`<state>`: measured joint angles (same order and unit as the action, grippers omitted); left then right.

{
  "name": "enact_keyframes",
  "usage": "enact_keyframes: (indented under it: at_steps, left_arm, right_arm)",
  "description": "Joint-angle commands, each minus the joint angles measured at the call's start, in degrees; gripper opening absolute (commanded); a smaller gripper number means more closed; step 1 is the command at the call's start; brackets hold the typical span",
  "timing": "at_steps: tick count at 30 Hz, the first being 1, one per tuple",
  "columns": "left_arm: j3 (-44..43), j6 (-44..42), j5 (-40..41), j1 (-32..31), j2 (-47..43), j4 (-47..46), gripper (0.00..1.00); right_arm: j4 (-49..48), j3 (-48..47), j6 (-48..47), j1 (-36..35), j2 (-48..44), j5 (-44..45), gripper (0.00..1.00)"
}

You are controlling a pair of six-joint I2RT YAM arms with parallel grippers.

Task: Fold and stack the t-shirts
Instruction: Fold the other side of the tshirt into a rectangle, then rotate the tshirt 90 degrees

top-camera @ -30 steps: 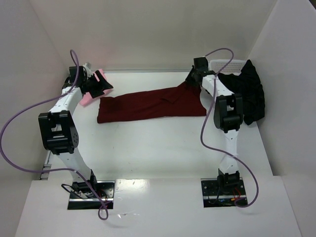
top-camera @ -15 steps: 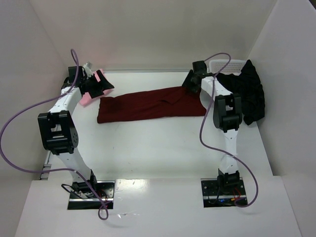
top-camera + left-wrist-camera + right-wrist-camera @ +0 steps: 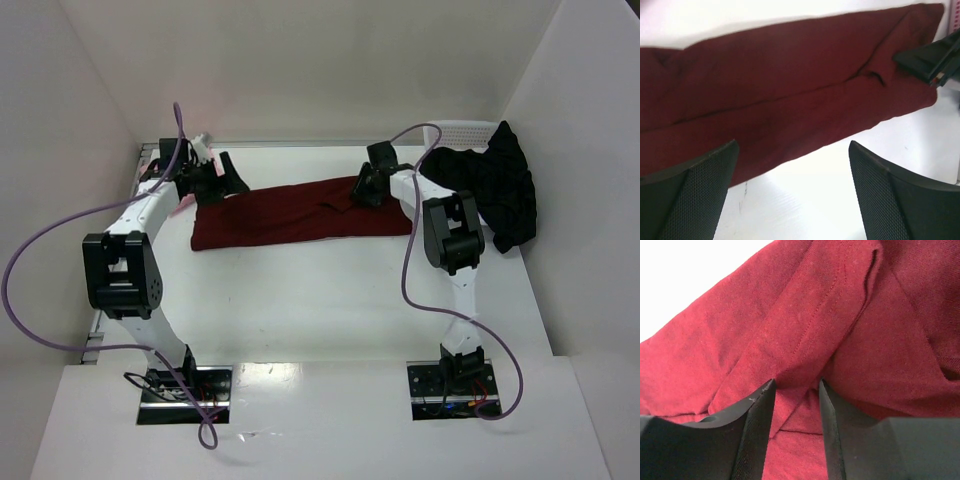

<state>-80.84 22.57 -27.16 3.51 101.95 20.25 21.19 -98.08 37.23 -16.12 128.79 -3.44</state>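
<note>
Now right claw (image 3: 797,386) stands open at maroon shirt (image 3: 290,213) fold.

I can read no writing, label, brand, number or sign in any view; the maroon t-shirt (image 3: 290,215) shows plain cloth only.

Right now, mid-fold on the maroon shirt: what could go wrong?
1. The right gripper stands open at a fold of the maroon t-shirt; a pull from there may drag the whole shirt rather than fold it.
2. The left gripper hangs open above the shirt, pinning nothing, so the cloth could bunch.
</note>
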Motion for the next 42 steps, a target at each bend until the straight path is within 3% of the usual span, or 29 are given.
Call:
enact_keyframes:
  at_steps: [1, 7, 14, 19, 22, 29, 34, 35, 37, 40, 42]
  left_arm:
    - [2.0, -2.5, 2.0, 0.4, -3.1, 1.8, 0.98]
    - [3.1, -4.4, 3.1, 0.4, -3.6, 2.9, 0.98]
    - [4.1, -5.0, 3.6, 0.4, -3.1, 3.5, 1.0]
    - [4.1, -5.0, 3.6, 0.4, -3.1, 3.5, 1.0]
    - [4.1, -5.0, 3.6, 0.4, -3.1, 3.5, 1.0]
    - [4.1, -5.0, 3.6, 0.4, -2.0, 3.5, 1.0]
    - [4.6, -5.0, 3.6, 0.4, -1.5, 3.5, 1.0]
    - [4.6, -5.0, 3.6, 0.4, -1.5, 3.5, 1.0]
    - [4.0, -6.9, 4.9, 0.4, -1.5, 4.1, 1.0]
    - [1.0, -12.9, 7.5, 0.4, -1.0, 5.5, 1.0]
    - [-1.2, -17.7, 8.2, 0.4, -0.4, 5.5, 1.0]
  right_arm:
    - [-2.8, 0.9, 1.5, -0.6, -2.1, -1.7, 0.45]
    - [-3.3, -0.4, 2.1, -1.1, -0.4, -1.7, 0.29]
    - [-2.7, -3.2, 2.1, -1.6, 1.4, -1.7, 0.31]
    - [-2.7, -5.9, 2.1, -1.6, 3.2, -1.7, 0.19]
    - [-2.7, -9.4, 2.6, -1.6, 5.0, -1.7, 0.19]
    - [2.0, -29.5, 2.6, -1.6, 14.5, -3.3, 0.19]
    - [3.8, -39.2, 3.3, -1.6, 19.5, -5.5, 0.32]
    - [5.5, -42.4, 3.3, -1.6, 20.9, -5.5, 0.45]
    - [7.7, -45.0, 2.7, -1.6, 21.4, -4.7, 0.53]
    - [9.1, -45.7, 0.7, -1.6, 19.3, -2.2, 0.6]
    - [8.1, -41.2, -0.4, -1.6, 14.5, 0.4, 0.67]
